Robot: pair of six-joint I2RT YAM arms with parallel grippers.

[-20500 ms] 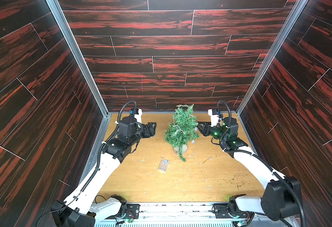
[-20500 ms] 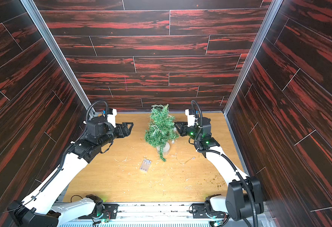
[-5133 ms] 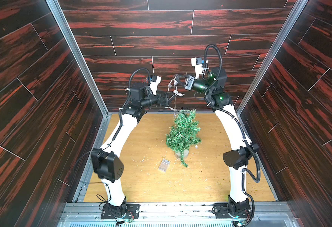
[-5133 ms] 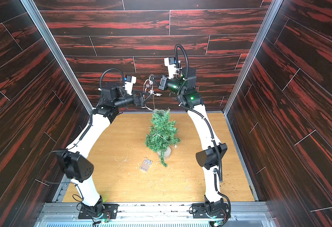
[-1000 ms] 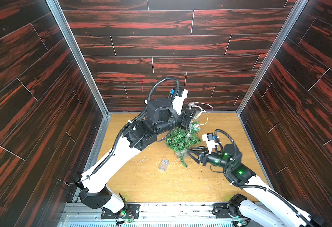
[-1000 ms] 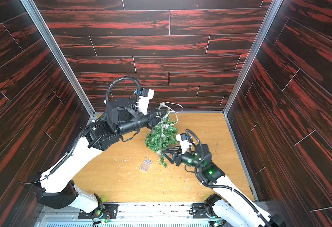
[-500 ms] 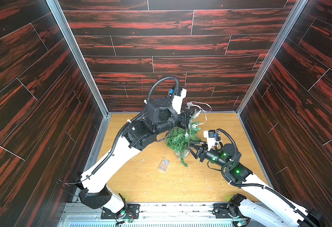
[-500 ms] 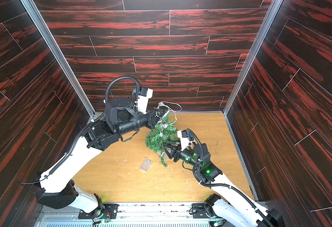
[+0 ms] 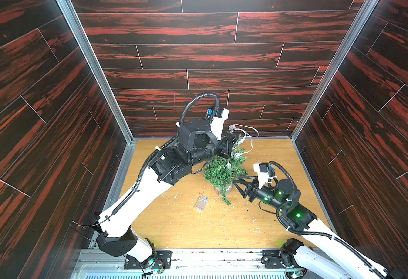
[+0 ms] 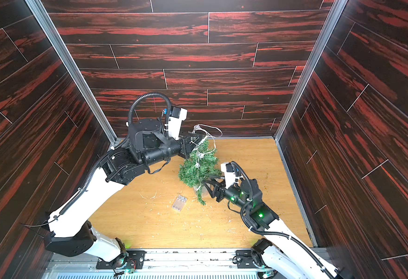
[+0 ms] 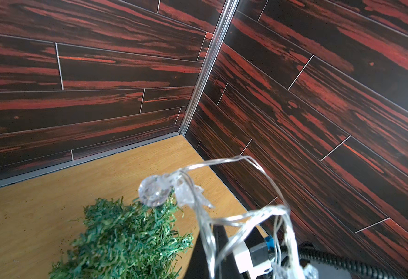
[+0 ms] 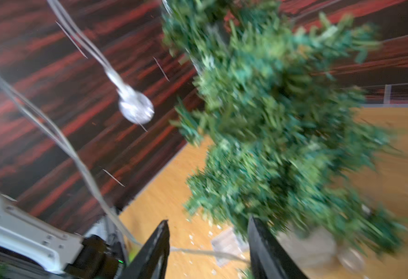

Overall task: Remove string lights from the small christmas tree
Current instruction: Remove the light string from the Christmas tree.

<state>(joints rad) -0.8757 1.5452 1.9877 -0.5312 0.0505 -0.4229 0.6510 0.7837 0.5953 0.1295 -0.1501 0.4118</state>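
Reaching across from the left side, the left arm is bent at the elbow with its forearm level, and the left gripper (image 9: 232, 143) (image 10: 195, 142) sits at the bent tip of the small christmas tree (image 9: 223, 169) (image 10: 198, 167) (image 11: 125, 238) (image 12: 282, 120). Its claw is pressed together on a bunch of the string lights (image 9: 244, 130) (image 10: 210, 131) (image 11: 234, 217) (image 12: 135, 106). Loose wire loops stick up past the tip toward the back wall (image 9: 210, 79), and a strand with bulbs hangs down the tree's front. The wire runs on down to the lower branches, and the clear battery box (image 9: 201, 203) (image 10: 179, 203) lies flat on the table (image 9: 198, 229) just in front of the tree.

The right arm is low and stretched forward from the right, wrist roughly level. The right gripper (image 9: 235, 182) (image 10: 206, 186) (image 12: 207, 229) points at the tree's lower right side. Its claw is spread, tips at the lowest branches, with nothing pinched between them; the right wrist view is blurred.

The tree stands upright on its pale base (image 9: 222, 190), mid-table.

A second ago the right gripper was by the drooping branch; it has shifted only a little since. The left arm has barely shifted. Five seconds ago both arms were raised high at the back wall with the lights strung between them. The battery box has not moved.
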